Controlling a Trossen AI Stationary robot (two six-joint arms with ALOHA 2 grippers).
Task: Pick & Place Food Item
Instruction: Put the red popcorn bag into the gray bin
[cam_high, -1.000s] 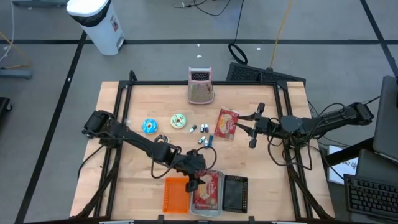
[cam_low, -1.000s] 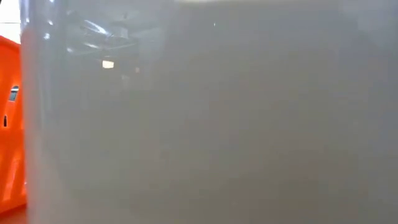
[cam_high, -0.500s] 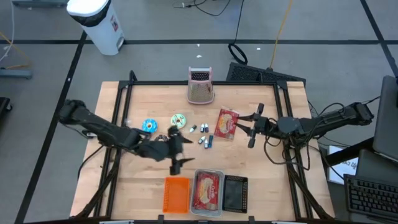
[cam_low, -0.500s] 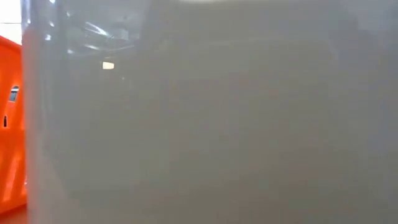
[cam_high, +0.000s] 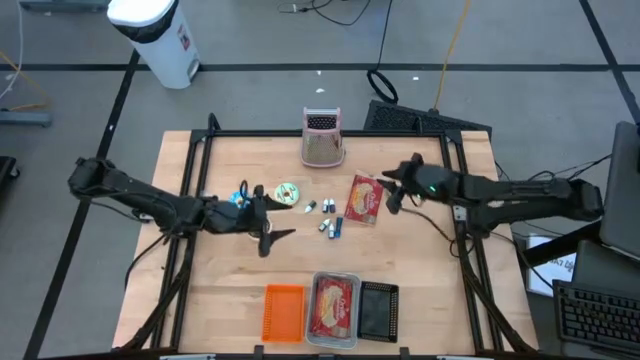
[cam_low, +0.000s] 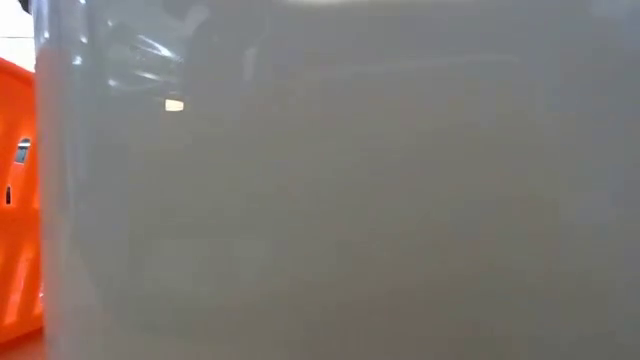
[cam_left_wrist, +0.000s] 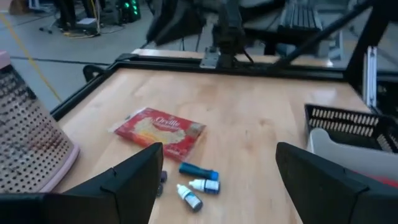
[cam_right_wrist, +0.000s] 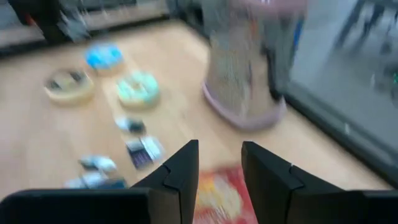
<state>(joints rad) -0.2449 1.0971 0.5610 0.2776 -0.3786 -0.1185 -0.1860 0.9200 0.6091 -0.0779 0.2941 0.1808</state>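
Note:
A red food packet (cam_high: 365, 198) lies flat on the table right of centre; it also shows in the left wrist view (cam_left_wrist: 160, 130) and the right wrist view (cam_right_wrist: 227, 186). My right gripper (cam_high: 388, 192) (cam_right_wrist: 221, 171) hovers at the packet's right edge, its fingers a little apart with nothing between them. A second red packet (cam_high: 332, 303) lies inside the clear tray (cam_high: 334, 276) at the near edge. My left gripper (cam_high: 266, 220) (cam_left_wrist: 217, 186) stands wide open and empty above the table's middle left, clear of the tray.
An orange tray (cam_high: 283, 312) and a black tray (cam_high: 378, 310) flank the clear tray. A pink grater (cam_high: 322, 138) stands at the far middle. A blue ring (cam_high: 240, 196), a green ring (cam_high: 288, 193) and small bottles (cam_high: 325, 215) lie mid-table. The tray's wall (cam_low: 340, 200) blocks the low view.
My left gripper has drawn back from over the clear tray, rising and going toward the table's left and far side; the packet stays in the tray. My right gripper has swung toward the table's far side, down to the right edge of the packet on the table.

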